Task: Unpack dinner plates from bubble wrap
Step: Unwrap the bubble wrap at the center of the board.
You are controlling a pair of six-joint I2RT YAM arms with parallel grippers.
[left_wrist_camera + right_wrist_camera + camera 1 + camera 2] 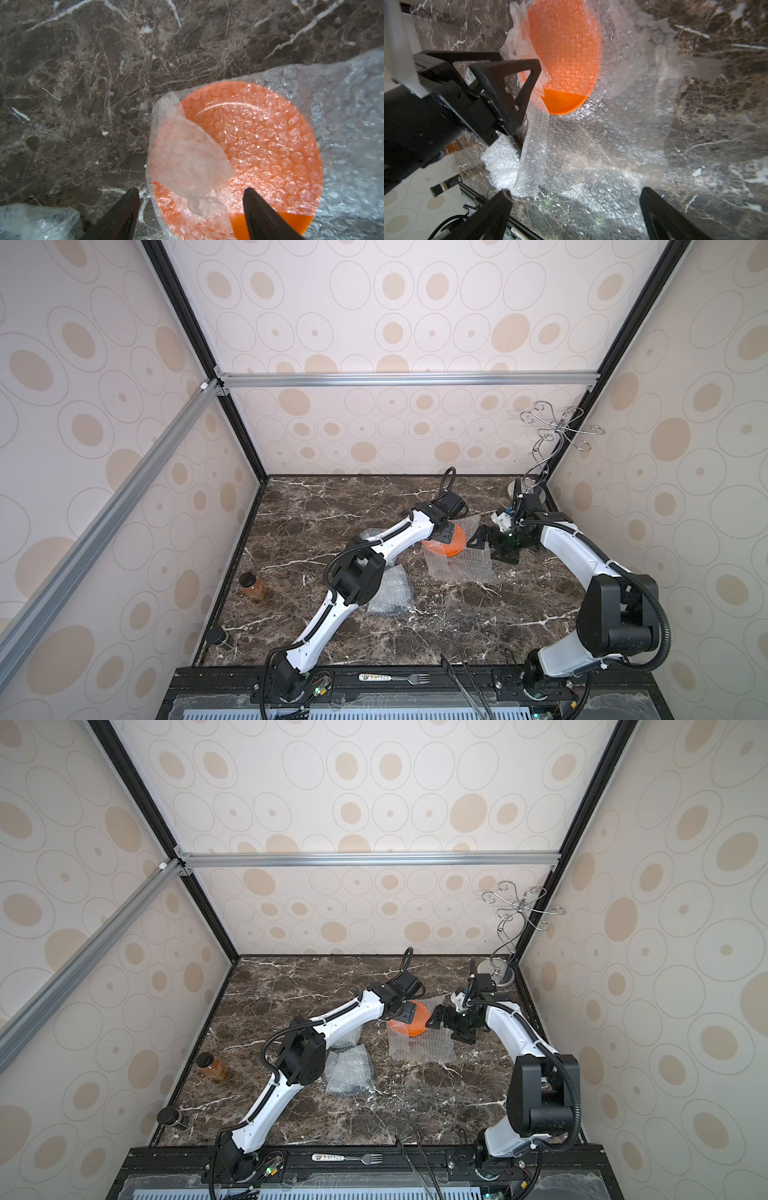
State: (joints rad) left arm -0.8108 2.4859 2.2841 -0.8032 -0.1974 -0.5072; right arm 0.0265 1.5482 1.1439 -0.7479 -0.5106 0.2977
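Veiling most of orange plate (pixel 562 101), bubble wrap (pixel 591 155); left tool (pixel 190 188) agape astride its rim, right tool (pixel 576 189) agape, empty.

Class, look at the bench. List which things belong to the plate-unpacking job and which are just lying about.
Job:
- orange plate
- bubble wrap
- wrapped bundle

Lying about:
- wire stand
- amber jar
- black-lidded jar
- fork
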